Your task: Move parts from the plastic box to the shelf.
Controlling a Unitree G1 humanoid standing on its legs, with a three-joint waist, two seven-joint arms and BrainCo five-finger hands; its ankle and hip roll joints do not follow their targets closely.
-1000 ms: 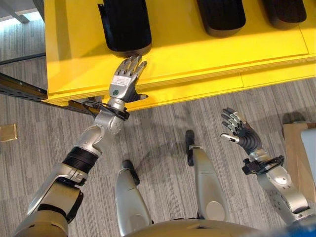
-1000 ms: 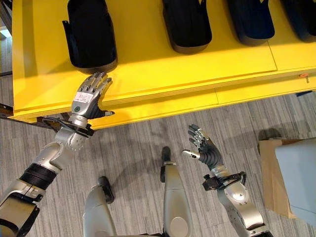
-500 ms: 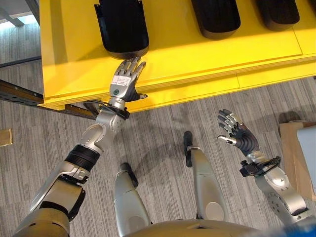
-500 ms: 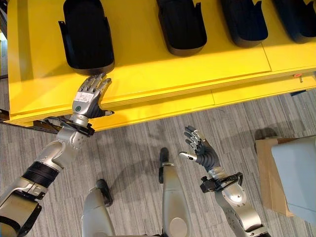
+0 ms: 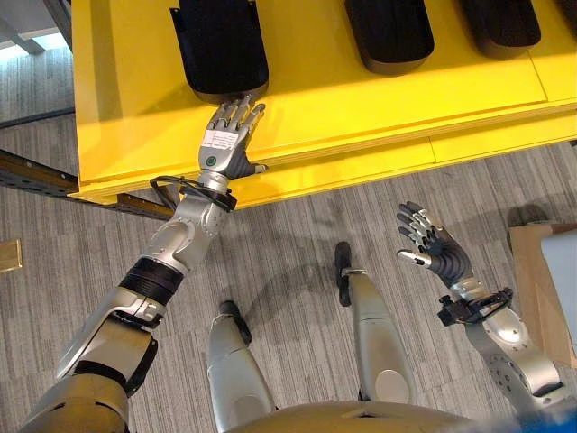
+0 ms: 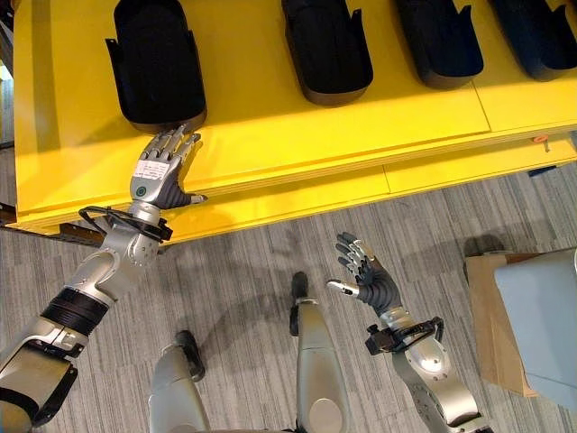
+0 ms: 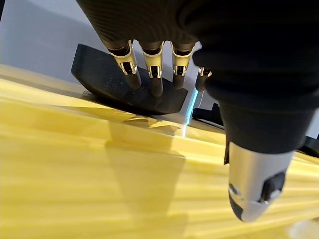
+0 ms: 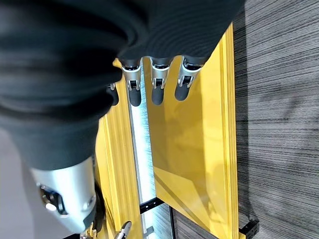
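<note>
Here, left hand (image 5: 225, 144) flat over front of yellow shelf (image 5: 361, 117), fingers straight, tips at or just short of near end of leftmost black part (image 5: 221, 45); contact hard to judge. It grips nothing. More black parts (image 6: 326, 45) in row along shelf. Right hand (image 6: 365, 275) raised over grey floor (image 6: 243, 271), fingers loosely spread, empty.
</note>
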